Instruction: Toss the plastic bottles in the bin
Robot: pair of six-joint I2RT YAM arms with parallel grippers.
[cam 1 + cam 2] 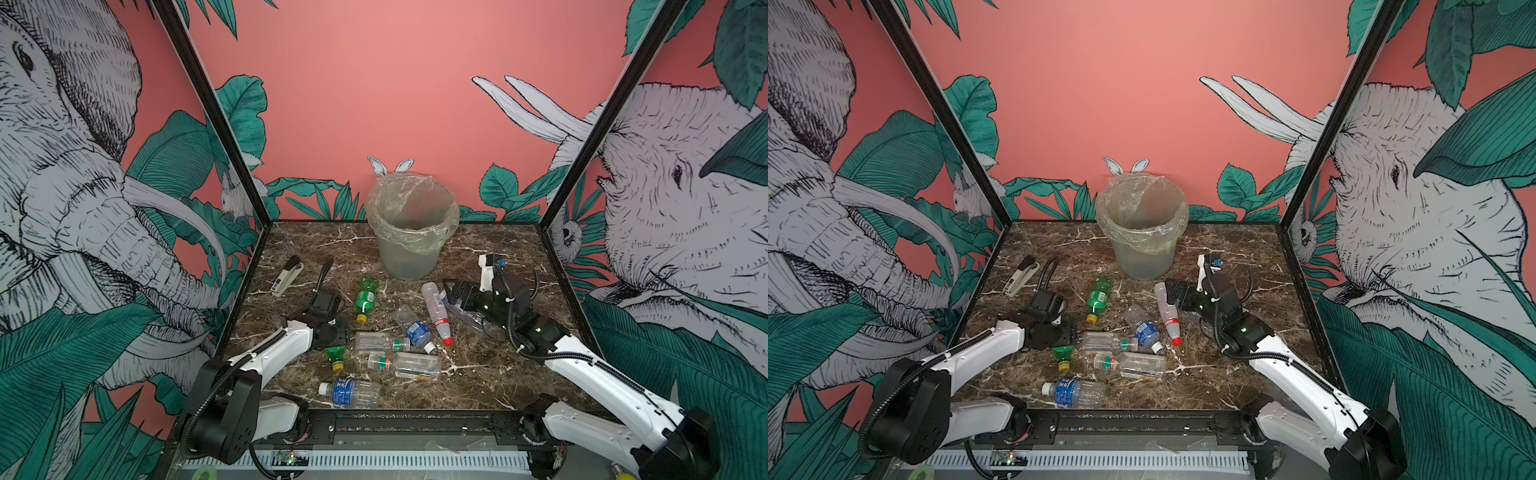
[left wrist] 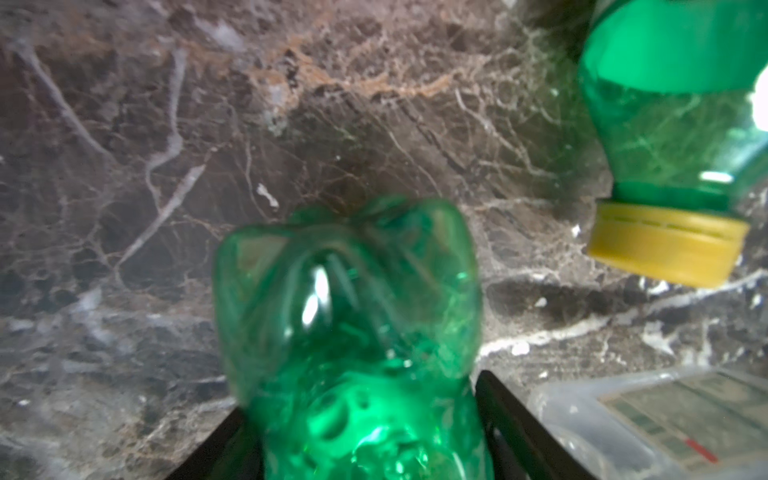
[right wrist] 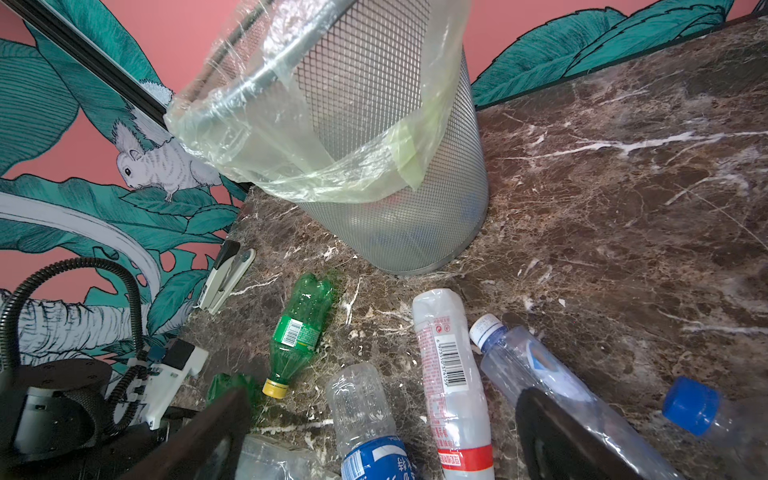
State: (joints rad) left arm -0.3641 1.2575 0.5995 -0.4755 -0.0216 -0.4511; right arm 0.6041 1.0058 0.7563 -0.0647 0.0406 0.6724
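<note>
left gripper (image 2: 361, 399): low over the left of the table (image 1: 498, 374), jaws partly open on either side of the near green bottle (image 1: 336, 355); whether they grip it cannot be told
right gripper (image 1: 451, 293): low at right, jaws wide apart, holding nothing
far green bottle (image 1: 366, 297): lying between left gripper and bin (image 1: 409, 262)
bin: upright, far centre, bag-lined
clear bottles (image 1: 417, 365): lying mid-table, from near edge to beneath the right gripper
</note>
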